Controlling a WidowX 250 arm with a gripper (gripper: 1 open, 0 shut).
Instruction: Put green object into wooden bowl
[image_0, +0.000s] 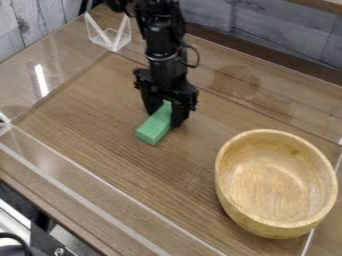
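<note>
Brown, wood-grained surface (80, 165) carries the work; take the clock face with twelve at the top edge of the view and its centre on the green block. At nine o'clock, a pale, clear fitting (6, 123) sits at the left edge. Toward half past seven, in the lower left corner, is a dark part (14, 242), too cropped to identify. At eleven o'clock, near the far edge, stands a second clear fitting (110, 34). The green block (158, 128) lies slanted at the centre, its long axis running roughly from one o'clock to seven. Its upper end is under the fingertips of the black pincer (163, 103), which reaches in from twelve o'clock. The pincer is closed down on that end, with the lower end projecting free; contact on the far side is hidden. Whether the block is clear of the surface cannot be determined. Handling: the block should be light, stiff and not fragile, so moderate pressure ought to suffice. Its smooth faces may slip, and a hold at one end may let it pivot. Preferred hold: across the narrow width, near mid-length, pads flat on the long sides. At four o'clock from the block, well apart from it, stands the wooden bowl (223, 186), broad and open at the top. Transfer should follow that heading, with enough height for the projecting end to pass the rim; release over the middle.
</note>
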